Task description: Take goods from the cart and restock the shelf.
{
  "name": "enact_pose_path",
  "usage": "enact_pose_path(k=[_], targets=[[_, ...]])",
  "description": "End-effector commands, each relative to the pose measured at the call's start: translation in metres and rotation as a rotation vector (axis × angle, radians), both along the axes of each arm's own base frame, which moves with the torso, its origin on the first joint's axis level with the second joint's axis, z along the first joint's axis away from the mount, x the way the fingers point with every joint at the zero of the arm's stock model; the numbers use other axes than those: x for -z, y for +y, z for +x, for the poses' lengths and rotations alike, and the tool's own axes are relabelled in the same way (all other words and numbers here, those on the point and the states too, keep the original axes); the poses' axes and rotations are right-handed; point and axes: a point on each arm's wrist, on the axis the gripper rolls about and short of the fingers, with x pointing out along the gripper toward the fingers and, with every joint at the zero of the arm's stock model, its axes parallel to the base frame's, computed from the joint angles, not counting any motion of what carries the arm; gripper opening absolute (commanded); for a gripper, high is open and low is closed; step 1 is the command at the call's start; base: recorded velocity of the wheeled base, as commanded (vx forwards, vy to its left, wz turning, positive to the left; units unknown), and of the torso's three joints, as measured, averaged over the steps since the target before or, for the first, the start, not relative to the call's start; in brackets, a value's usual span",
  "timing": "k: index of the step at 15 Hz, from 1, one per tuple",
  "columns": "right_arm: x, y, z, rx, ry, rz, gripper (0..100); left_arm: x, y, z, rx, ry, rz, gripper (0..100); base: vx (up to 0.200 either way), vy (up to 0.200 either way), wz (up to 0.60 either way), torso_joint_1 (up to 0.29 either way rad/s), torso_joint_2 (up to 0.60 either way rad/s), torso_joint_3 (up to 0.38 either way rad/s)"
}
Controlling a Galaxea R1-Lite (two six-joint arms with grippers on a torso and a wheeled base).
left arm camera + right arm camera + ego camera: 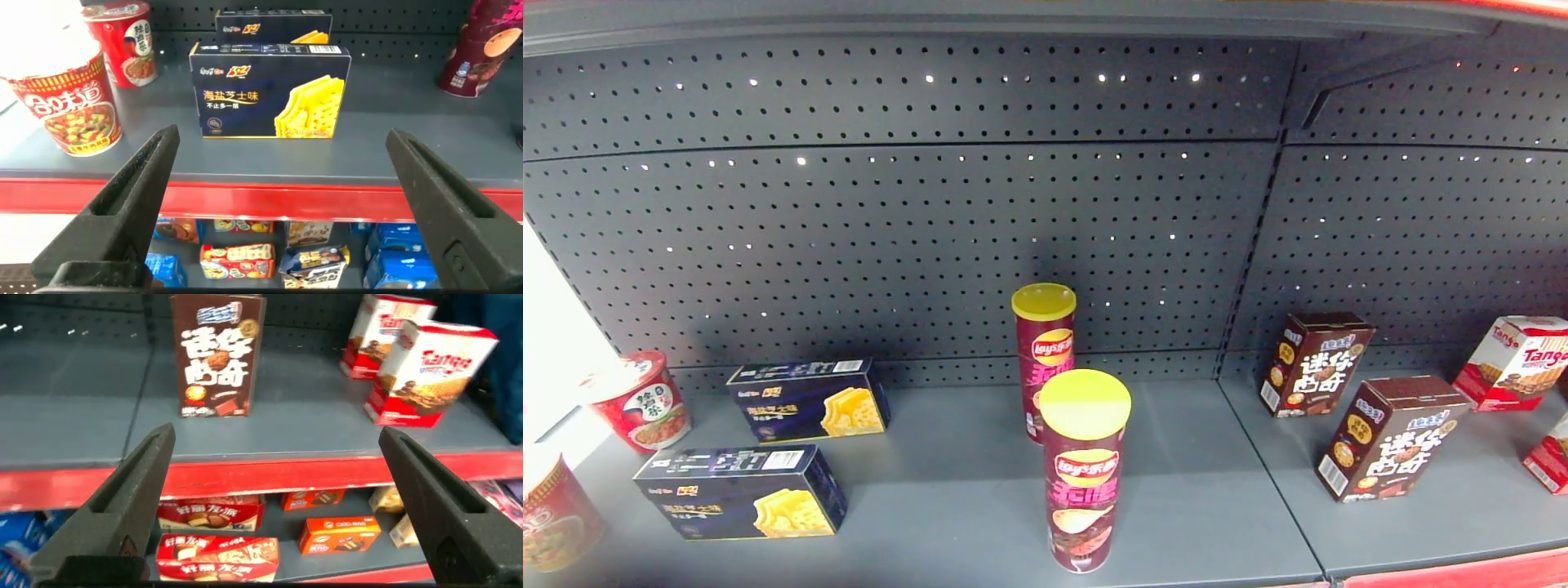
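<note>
Surroundings first. The grey metal shelf (947, 457) before me carries a dark perforated back panel (890, 245) and a red front rail (261, 200); below the rail sits a lower tier of assorted snack packets (237, 260). At the left end of the deck stand two red noodle cups, both upright: the far noodle cup (641, 400) towards the back and the near noodle cup (551, 514) at the left edge. Just right of them two dark blue cardboard cracker boxes rest on their long sides, apart from each other: the far cracker box (809, 400) and the near cracker box (742, 492). The latter lies straight ahead of the left gripper (282, 137). In the right bay two brown biscuit boxes stand upright, the far biscuit box (1313, 363) and the near biscuit box (1390, 437). One of the pair faces the right gripper (275, 434). Red-and-white wafer boxes (1515, 363) occupy the far right. The goods at mid-shelf are two maroon cylindrical crisp cans with yellow plastic lids, both upright. The near crisp can (1085, 469) stands by the front edge and hides the lower part of the far crisp can (1044, 351), which stands nearer the back panel. Both grippers sit level with the red rail, just short of the deck. On each, the black fingers are spread wide and grasp nothing.
</note>
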Motion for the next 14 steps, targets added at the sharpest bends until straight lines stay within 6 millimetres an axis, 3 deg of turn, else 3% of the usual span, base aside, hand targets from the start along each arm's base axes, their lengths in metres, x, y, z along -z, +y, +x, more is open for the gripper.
enact_pose_path(k=[1, 7, 9, 11, 14], targets=[[0.000, 0.000, -0.001, -0.021, 0.020, 0.006, 100, 0.000, 0.000, 0.000, -0.001, -0.001, 0.000, 100, 0.000, 0.000, 0.00, 0.000, 0.00, 0.000], [0.001, 0.000, 0.000, -0.023, 0.013, 0.094, 100, 0.000, 0.000, 0.000, -0.001, 0.000, 0.000, 100, 0.000, 0.000, 0.00, 0.000, 0.00, 0.000], [-0.059, 0.001, -0.007, -0.039, -0.058, 0.071, 100, 0.000, 0.000, 0.000, -0.001, 0.000, 0.000, 100, 0.000, 0.000, 0.00, 0.000, 0.00, 0.000], [-0.093, 0.000, -0.002, -0.088, -0.035, 0.079, 100, 0.000, 0.000, 0.000, -0.001, -0.001, 0.000, 100, 0.000, 0.000, 0.00, 0.000, 0.00, 0.000], [-0.112, 0.000, 0.005, -0.299, 0.096, 0.100, 100, 0.000, 0.000, 0.000, -0.001, -0.001, 0.000, 100, 0.000, 0.000, 0.00, 0.000, 0.00, 0.000]])
